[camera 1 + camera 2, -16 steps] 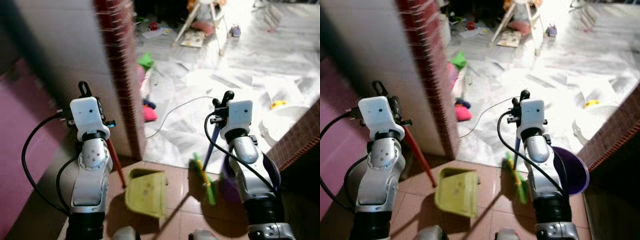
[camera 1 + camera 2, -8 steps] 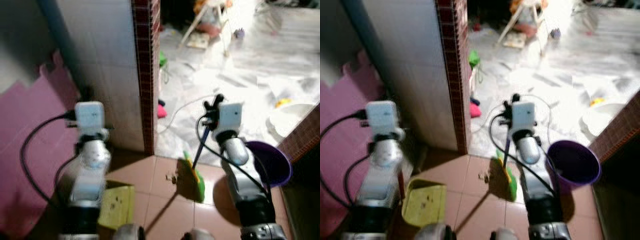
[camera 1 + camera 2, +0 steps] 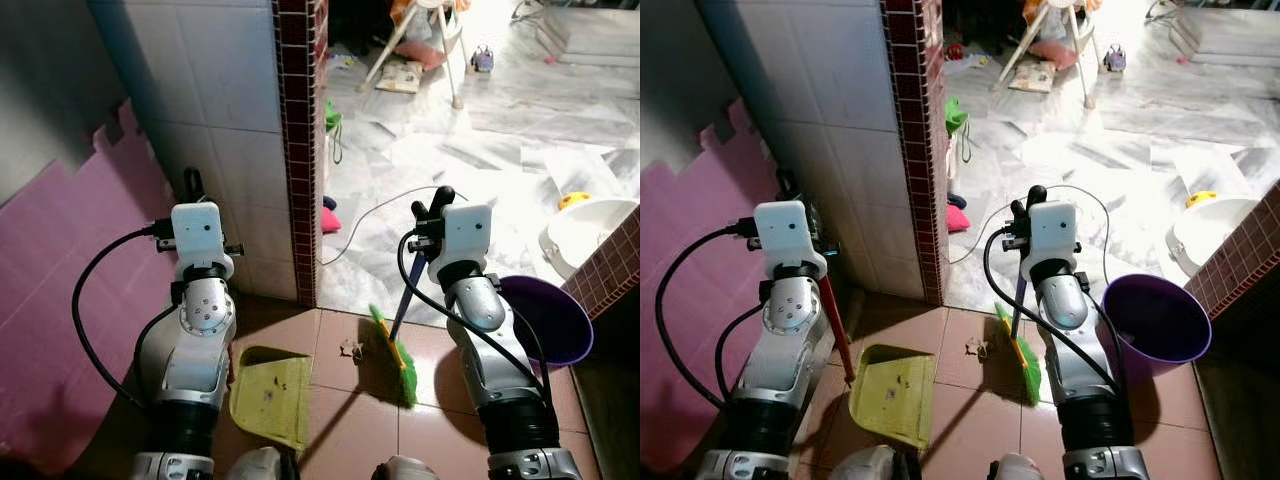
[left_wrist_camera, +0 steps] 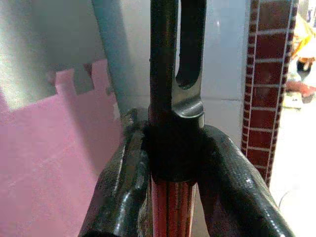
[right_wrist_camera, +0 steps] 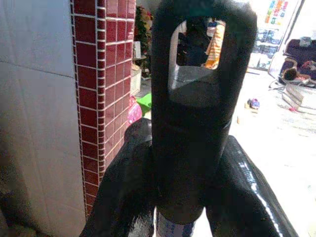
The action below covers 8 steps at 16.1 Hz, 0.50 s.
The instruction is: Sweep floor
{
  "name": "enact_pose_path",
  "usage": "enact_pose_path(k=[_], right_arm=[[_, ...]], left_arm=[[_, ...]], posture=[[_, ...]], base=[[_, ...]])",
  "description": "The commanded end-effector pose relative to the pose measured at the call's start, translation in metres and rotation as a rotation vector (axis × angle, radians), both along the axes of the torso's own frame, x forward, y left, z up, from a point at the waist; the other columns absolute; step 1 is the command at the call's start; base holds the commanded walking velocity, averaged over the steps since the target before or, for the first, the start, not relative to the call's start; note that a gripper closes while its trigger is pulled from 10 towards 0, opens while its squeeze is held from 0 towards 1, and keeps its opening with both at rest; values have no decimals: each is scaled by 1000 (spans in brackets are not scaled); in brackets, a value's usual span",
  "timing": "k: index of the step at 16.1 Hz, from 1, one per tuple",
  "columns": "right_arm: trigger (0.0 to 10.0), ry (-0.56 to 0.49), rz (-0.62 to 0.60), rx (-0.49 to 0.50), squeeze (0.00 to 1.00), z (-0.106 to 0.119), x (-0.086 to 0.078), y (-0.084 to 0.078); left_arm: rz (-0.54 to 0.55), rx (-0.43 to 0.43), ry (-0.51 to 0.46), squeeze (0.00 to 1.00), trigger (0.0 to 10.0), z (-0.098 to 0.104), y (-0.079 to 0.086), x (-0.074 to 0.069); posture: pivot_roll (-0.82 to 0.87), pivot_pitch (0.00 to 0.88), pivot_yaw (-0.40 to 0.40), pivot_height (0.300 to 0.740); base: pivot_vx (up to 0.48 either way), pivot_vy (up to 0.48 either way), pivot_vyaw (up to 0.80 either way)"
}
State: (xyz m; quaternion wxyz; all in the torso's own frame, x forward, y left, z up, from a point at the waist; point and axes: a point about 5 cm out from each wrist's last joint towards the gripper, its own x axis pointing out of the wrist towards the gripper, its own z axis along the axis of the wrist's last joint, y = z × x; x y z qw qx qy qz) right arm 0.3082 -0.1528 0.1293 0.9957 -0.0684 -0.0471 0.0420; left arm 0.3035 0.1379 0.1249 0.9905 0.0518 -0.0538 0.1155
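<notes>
just left of the green-bristled broom (image 3: 398, 350) clamped in the right gripper (image 5: 190, 163), a crumpled scrap (image 3: 351, 348) has come into view; left gripper (image 4: 170, 163) clasps the red-handled yellow dustpan (image 3: 890, 395), ready.

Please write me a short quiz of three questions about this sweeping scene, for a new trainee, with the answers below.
1. True or false: the left gripper is shut on the dustpan handle.
2. What lies on the tiles between the dustpan and the broom head?
A. a sock
B. a small piece of debris
C. a cable
3. Fill in: the purple bucket stands on the robot's ____ side.

Key
1. True. Its fingers close around the red and black handle.
2. B.
3. Right, beside the right gripper that holds the broom handle.
</notes>
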Motion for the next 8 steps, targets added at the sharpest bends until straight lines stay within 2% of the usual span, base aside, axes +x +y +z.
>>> enact_pose_path(k=[1, 4, 8], right_arm=[[10000, -75, -7, 3, 0, 16, 1, 0], [10000, -75, -6, 11, 0, 15, 0, 1], [10000, -61, 6, 10, 0, 14, -2, 1]], left_arm=[[-24, 23, -67, 0, 10000, 13, -2, 6], [-42, 18, -69, 0, 10000, 10, -4, 11], [-39, -10, -13, 0, 10000, -2, -13, 29]], posture=[[-86, 0, 73, 740], [-87, 14, 75, 740], [-105, 61, 73, 740]], base=[[0, 0, 0], [0, 0, 0], [0, 0, 0]])
